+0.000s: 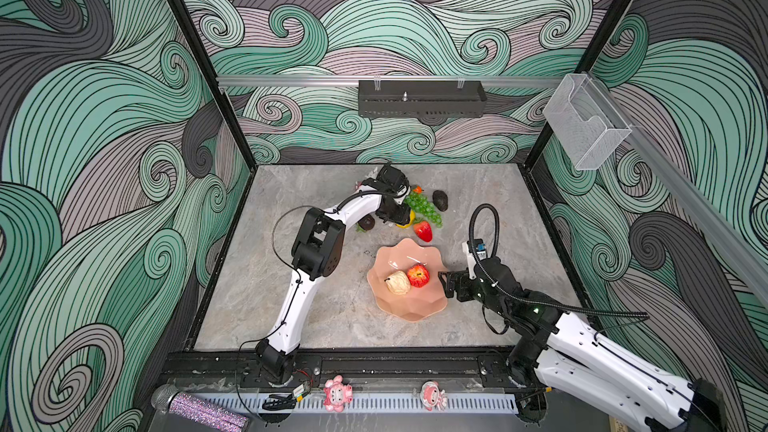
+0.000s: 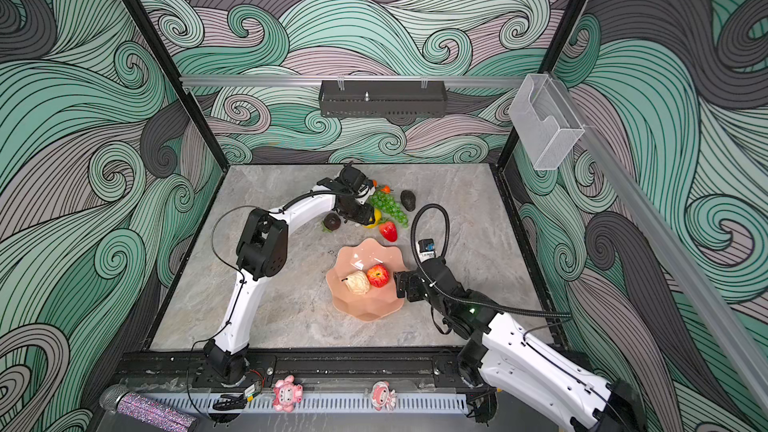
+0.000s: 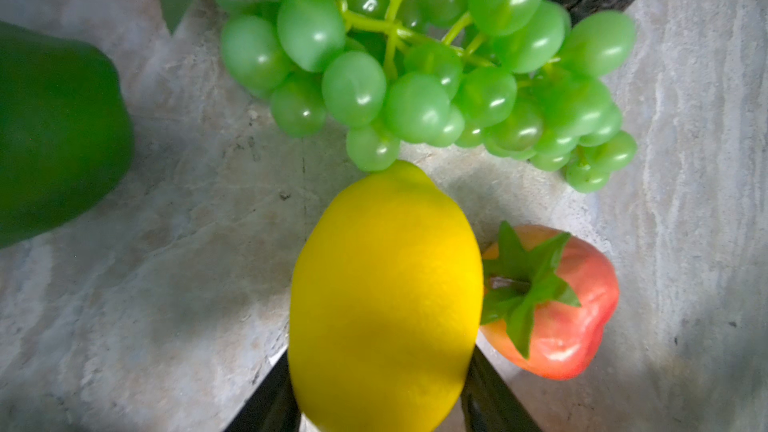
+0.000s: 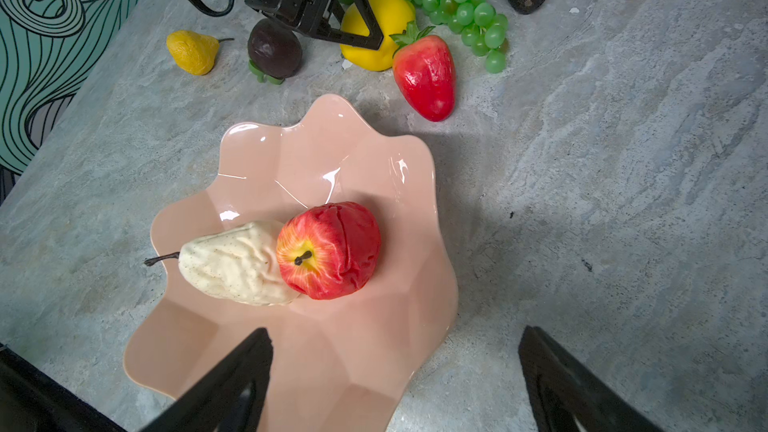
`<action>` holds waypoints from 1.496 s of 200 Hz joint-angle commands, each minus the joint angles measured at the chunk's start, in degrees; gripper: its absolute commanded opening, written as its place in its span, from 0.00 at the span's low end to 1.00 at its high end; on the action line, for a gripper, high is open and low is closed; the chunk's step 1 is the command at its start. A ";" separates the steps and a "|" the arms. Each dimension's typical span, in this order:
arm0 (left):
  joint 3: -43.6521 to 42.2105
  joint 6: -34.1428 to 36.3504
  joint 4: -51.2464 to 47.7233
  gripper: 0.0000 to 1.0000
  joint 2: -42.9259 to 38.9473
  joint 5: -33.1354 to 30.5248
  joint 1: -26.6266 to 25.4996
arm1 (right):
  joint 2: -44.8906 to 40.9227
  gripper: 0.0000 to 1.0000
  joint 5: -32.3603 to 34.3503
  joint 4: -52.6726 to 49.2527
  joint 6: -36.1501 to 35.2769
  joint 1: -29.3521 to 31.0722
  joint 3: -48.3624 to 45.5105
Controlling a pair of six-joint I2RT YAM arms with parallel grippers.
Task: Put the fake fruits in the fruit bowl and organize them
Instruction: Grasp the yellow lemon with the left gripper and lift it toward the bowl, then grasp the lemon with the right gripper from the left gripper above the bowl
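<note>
Top views: my left gripper (image 1: 395,216) sits low on the lemon (image 1: 405,224) in the far pile; my right gripper (image 1: 445,280) hangs spread and empty at the fruit bowl's (image 1: 411,309) rim.
Left wrist: the glossy yellow lemon lies on the table (image 3: 166,243) between both fingers (image 3: 274,401); clenched or not, I cannot tell. I'd squeeze its middle, then lift straight, clear of the grapes (image 3: 415,76) and strawberry (image 3: 557,305).
Right wrist: the fruit bowl holds an apple (image 4: 328,249) and a cream pear (image 4: 232,263).
</note>
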 commanded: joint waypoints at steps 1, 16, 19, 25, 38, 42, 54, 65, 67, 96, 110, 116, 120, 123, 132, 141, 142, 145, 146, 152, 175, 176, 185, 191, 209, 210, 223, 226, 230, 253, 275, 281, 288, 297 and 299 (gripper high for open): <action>-2.85 -0.22 1.42 0.52 -2.52 -0.56 0.08 | -0.18 0.93 0.42 -0.06 0.93 -0.24 -0.10; -5.81 -0.74 3.76 0.51 -4.72 -0.97 0.08 | 0.00 0.93 0.51 -0.06 1.35 -0.26 -0.05; -6.44 -0.91 4.17 0.51 -5.18 -1.08 0.07 | 0.01 0.93 0.51 -0.06 1.35 -0.27 -0.10; -7.71 -1.20 5.14 0.51 -6.12 -1.32 0.08 | 0.15 0.93 0.50 -0.10 1.39 -0.25 0.04; -10.37 -1.73 7.12 0.50 -8.13 -1.85 0.08 | 0.28 0.93 0.51 -0.02 1.49 -0.27 0.02; -11.18 -1.90 7.85 0.50 -8.76 -2.10 0.06 | 0.27 0.93 0.47 -0.03 1.57 -0.28 0.02; -13.28 -2.36 9.25 0.49 -10.31 -2.84 0.08 | 0.44 0.93 0.35 0.02 1.61 -0.35 0.14; -15.09 -2.54 10.44 0.49 -11.63 -3.26 0.08 | 0.41 0.93 0.25 0.02 1.58 -0.35 0.18; -15.43 -2.62 10.73 0.49 -11.93 -3.28 0.06 | 0.44 0.93 0.23 0.09 1.58 -0.35 0.17; -21.11 -3.83 15.08 0.48 -15.93 -3.75 0.02 | 0.37 0.93 0.08 -0.05 1.96 -0.35 0.53; -23.88 -4.74 17.14 0.48 -18.17 -5.33 0.06 | 0.36 0.93 -0.15 -1.23 2.98 -0.48 1.63; -24.93 -5.41 17.99 0.48 -19.25 -6.52 0.03 | 0.29 0.93 -0.27 -1.86 3.42 -0.53 2.26; -25.58 -5.85 18.45 0.48 -19.99 -7.15 0.07 | 0.25 0.93 -0.48 -2.06 3.75 -0.52 2.65; -26.13 -6.00 18.76 0.48 -20.54 -7.56 0.08 | 0.21 0.93 -0.65 -2.18 3.93 -0.52 2.85; -27.47 -6.40 19.90 0.48 -22.35 -8.14 0.08 | 0.02 0.94 -1.22 -2.07 4.58 -0.52 3.36; -29.12 -7.03 21.31 0.48 -24.26 -8.73 0.08 | -0.17 0.94 -1.55 -2.05 5.14 -0.63 3.80; -29.34 -7.12 21.39 0.48 -24.50 -8.78 0.04 | -0.16 0.94 -1.57 -1.98 5.23 -0.62 3.82; -29.87 -7.26 21.93 0.48 -25.15 -8.96 0.03 | -0.18 0.94 -1.67 -1.99 5.43 -0.61 4.01; -30.02 -7.33 22.05 0.48 -25.43 -8.98 0.02 | -0.17 0.94 -1.68 -1.99 5.51 -0.61 4.01; -30.94 -7.68 22.94 0.48 -26.89 -9.40 0.06 | -0.08 0.94 -1.94 -1.91 5.87 -0.61 4.35; -35.83 -9.17 26.41 0.48 -32.87 -10.19 0.07 | 0.43 0.94 -4.02 -2.32 7.35 -0.90 6.55; -36.08 -9.24 26.62 0.48 -33.11 -10.17 0.08 | 0.44 0.94 -4.17 -2.37 7.44 -0.93 6.68; -38.61 -9.98 28.33 0.47 -35.68 -9.78 -0.06 | 0.54 0.94 -5.38 -2.78 8.23 -1.05 7.89; -40.34 -10.40 29.59 0.47 -37.46 -9.34 -0.13 | 0.46 0.94 -6.17 -2.81 8.80 -1.03 8.61; -46.57 -11.00 34.37 0.47 -43.02 -8.27 -1.11 | 0.46 0.94 -8.00 -2.57 10.51 -1.14 10.44; -46.94 -11.04 34.68 0.48 -43.37 -8.20 -1.17 | 0.50 0.94 -8.09 -2.59 10.60 -1.18 10.52; -51.11 -11.41 38.48 0.47 -46.97 -6.83 -2.41 | 0.71 0.94 -8.90 -2.19 11.50 -1.16 11.58; -51.97 -11.45 39.12 0.47 -47.71 -6.70 -2.77 | 0.67 0.94 -9.14 -2.15 11.70 -1.14 11.79; -53.01 -11.48 39.79 0.47 -48.68 -6.63 -3.32 | 0.80 0.94 -9.31 -2.01 11.97 -1.14 12.10; -58.05 -10.23 43.97 0.47 -53.02 -7.57 -7.80 | 0.97 0.94 -10.34 -0.43 13.66 -1.23 12.75; -61.68 -7.39 47.56 0.47 -57.36 -9.24 -13.14 | 0.84 0.93 -11.83 3.17 16.29 -1.23 11.91; -62.58 -6.98 48.45 0.47 -58.02 -9.42 -14.25 | 0.74 0.93 -12.26 4.33 16.99 -1.24 11.48; -63.61 -6.82 49.67 0.48 -58.74 -9.31 -15.32 | 0.51 0.93 -12.78 5.61 17.93 -1.16 10.95; -65.01 -6.78 51.50 0.48 -59.44 -8.94 -16.49 | 0.35 0.93 -13.40 7.45 18.93 -1.22 10.11; -65.33 -6.77 51.91 0.48 -59.58 -8.85 -16.74 | 0.30 0.93 -13.55 7.84 19.12 -1.23 9.95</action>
